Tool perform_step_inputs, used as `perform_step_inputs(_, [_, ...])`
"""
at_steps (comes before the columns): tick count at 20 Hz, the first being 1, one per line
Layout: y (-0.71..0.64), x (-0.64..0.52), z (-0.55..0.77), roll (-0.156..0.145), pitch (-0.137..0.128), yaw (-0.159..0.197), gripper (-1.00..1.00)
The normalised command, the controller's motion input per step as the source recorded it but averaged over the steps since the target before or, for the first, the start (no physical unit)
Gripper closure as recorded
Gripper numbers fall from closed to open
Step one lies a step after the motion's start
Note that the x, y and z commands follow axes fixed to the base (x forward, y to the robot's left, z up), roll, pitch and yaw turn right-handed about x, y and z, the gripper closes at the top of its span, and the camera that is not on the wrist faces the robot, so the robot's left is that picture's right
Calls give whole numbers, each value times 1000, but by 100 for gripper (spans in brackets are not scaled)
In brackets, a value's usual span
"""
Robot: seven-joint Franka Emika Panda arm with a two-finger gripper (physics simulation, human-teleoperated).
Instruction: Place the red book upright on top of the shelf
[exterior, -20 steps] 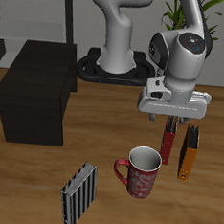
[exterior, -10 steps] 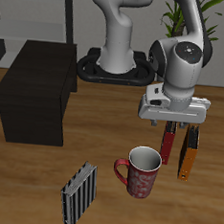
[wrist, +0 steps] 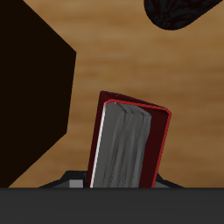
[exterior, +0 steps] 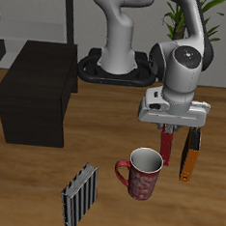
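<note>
The red book [exterior: 168, 150] stands upright on the table, next to the orange book [exterior: 190, 156]. My gripper [exterior: 169, 133] is right over the red book, with its jaws down on either side of the book's top edge and closed on it. In the wrist view the red book [wrist: 131, 140] fills the space between the fingers, pages and dark-red cover showing, and my gripper [wrist: 120, 182] sits at its top edge. The shelf [exterior: 35, 89], a large black cabinet with a flat bare top, stands far off across the table.
A red patterned mug [exterior: 143, 174] stands just in front of the red book. A grey-and-black striped book [exterior: 79, 192] stands near the table's front edge. A dark surface [wrist: 31, 96] lies close beside the red book in the wrist view.
My gripper has come down a little over the red book's top, so its fingers now straddle it. The red book has shifted and turned slightly; the other books, mug and shelf have not moved.
</note>
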Motion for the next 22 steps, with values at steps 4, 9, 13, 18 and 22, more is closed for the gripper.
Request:
perform_step_inputs(4, [-51,-31,63,-5,-1,-3,100])
perform_step_inputs(9, [-53,-64,177,11,-11,3,100])
perform_step_inputs(13, [-121,-170,372,85,-21,15,100])
perform_step_inputs(18, [-232,-185,481,75,-34,26,100])
perform_step_inputs(22, [-337,-102,472,14,-25,5,100])
